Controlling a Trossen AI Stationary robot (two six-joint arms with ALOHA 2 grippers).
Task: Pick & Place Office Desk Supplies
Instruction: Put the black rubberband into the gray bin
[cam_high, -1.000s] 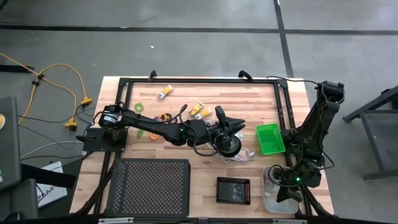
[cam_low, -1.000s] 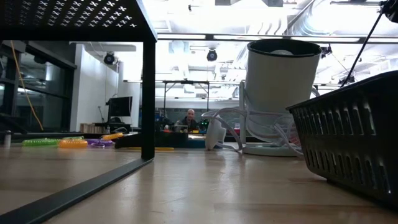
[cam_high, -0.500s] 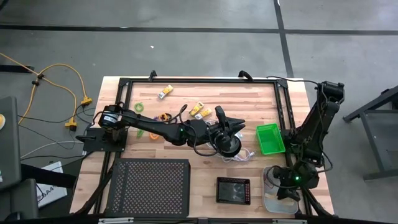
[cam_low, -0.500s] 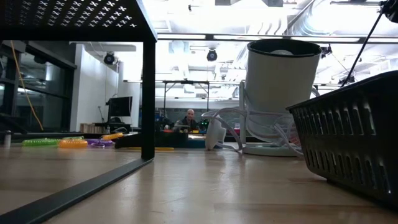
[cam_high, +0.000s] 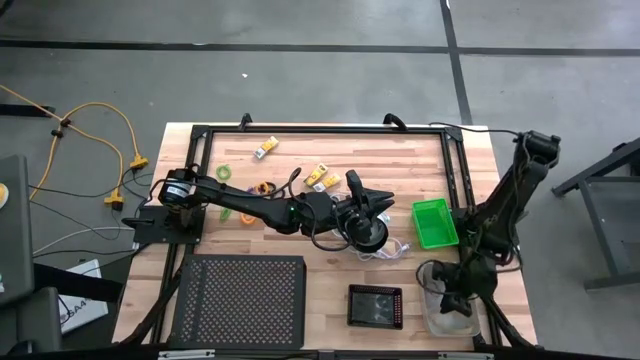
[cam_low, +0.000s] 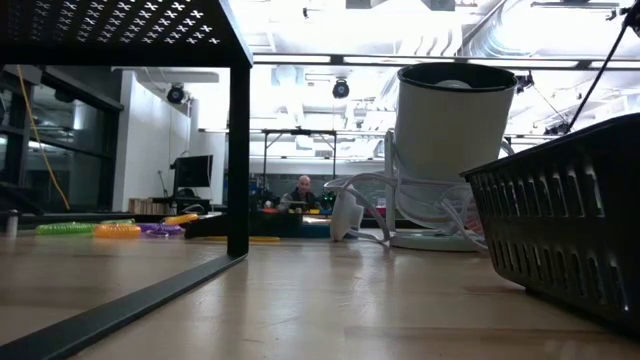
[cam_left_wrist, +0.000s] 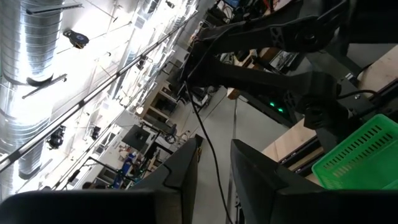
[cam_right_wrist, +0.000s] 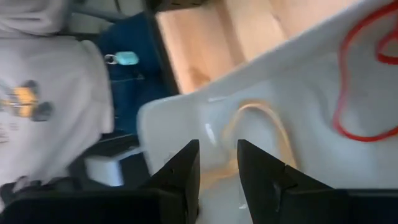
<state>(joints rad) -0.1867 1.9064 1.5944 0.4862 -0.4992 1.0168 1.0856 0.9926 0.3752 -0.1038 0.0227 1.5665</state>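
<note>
Right wrist view: right gripper (cam_right_wrist: 217, 171), jaws apart and empty, over the clear tray (cam_right_wrist: 298, 81) holding a red loop (cam_right_wrist: 360, 87): light, floppy; pinch its strand. Left gripper (cam_high: 365, 205) mid-worktop, jaws' state unclear

Straight down over the whole desk (cam_high: 330, 150) from high up; level across its top from the near edge into the room; left wrist aimed up past the green tray (cam_left_wrist: 364, 152), also seen overhead; right wrist close over the clear tray (cam_right_wrist: 298, 93).
</note>
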